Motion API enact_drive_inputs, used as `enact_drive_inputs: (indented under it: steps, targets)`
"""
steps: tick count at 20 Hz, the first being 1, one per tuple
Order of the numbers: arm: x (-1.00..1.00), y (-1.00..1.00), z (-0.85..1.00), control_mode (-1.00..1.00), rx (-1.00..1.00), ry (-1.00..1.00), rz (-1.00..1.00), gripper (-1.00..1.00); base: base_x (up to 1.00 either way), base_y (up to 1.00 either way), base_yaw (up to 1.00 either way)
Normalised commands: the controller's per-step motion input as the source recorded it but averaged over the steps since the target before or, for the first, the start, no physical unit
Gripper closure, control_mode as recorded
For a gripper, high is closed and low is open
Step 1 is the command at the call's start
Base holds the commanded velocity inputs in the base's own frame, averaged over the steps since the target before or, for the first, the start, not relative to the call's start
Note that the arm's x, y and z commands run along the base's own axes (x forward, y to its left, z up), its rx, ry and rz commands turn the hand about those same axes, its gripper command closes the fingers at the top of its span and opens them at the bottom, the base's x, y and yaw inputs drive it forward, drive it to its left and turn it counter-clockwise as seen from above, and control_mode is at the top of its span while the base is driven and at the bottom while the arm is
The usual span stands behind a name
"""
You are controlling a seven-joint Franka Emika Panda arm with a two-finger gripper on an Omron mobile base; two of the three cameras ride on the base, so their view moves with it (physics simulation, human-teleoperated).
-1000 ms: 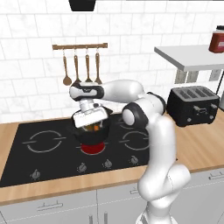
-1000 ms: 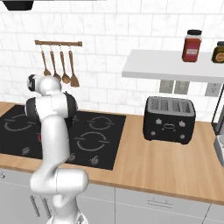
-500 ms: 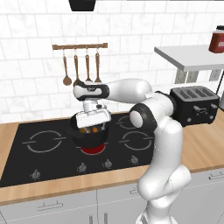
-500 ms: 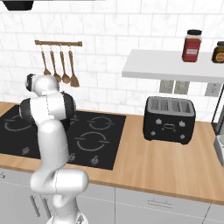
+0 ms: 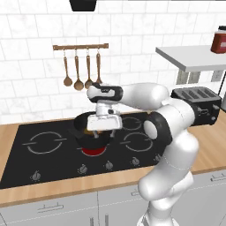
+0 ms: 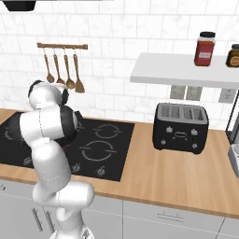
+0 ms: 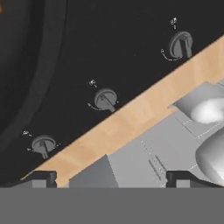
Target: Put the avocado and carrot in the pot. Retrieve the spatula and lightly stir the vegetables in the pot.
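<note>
The black pot [image 5: 84,134] stands on the cooktop over a glowing red burner [image 5: 93,151]. My gripper [image 5: 104,131] hangs open just above the pot's right side, with nothing between its fingers. A bit of orange [image 5: 89,131], likely the carrot, shows inside the pot's mouth. In the hand view the pot's dark rim [image 7: 43,65] curves down the left, with an orange sliver [image 7: 1,6] at the top left corner, and my gripper [image 7: 111,178] points past the pot at the stove's front. The avocado is out of view.
Brown wooden spoons and a wooden spatula hang on a wall rack [image 5: 80,46] behind the cooktop [image 5: 44,145]. Stove knobs [image 7: 105,99] line its front, beside the wooden counter edge [image 7: 131,118]. A black toaster [image 6: 181,127] stands to the right, under a shelf with jars [image 6: 206,48].
The hand has drifted a little to the right and slightly down over the pot. Its jaws have stayed wide apart.
</note>
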Motion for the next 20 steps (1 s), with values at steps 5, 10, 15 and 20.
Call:
enact_drive_inputs:
  steps: [5,10,15,20]
  targets:
    - [0.02,0.01,0.43,-1.0,0.0,-0.01,-0.13,-1.0,0.0,0.0,0.0]
    - [0.0,0.11,0.81,-1.0,-0.02,0.05,-0.1,-1.0,0.0,0.0,0.0]
    - [-0.26,0.33,0.43,-1.0,-0.09,0.0,0.03,-1.0,0.0,0.0,0.0]
    - [-0.18,0.08,0.04,-1.0,-0.04,0.0,0.07,-1.0,0.0,0.0,0.0]
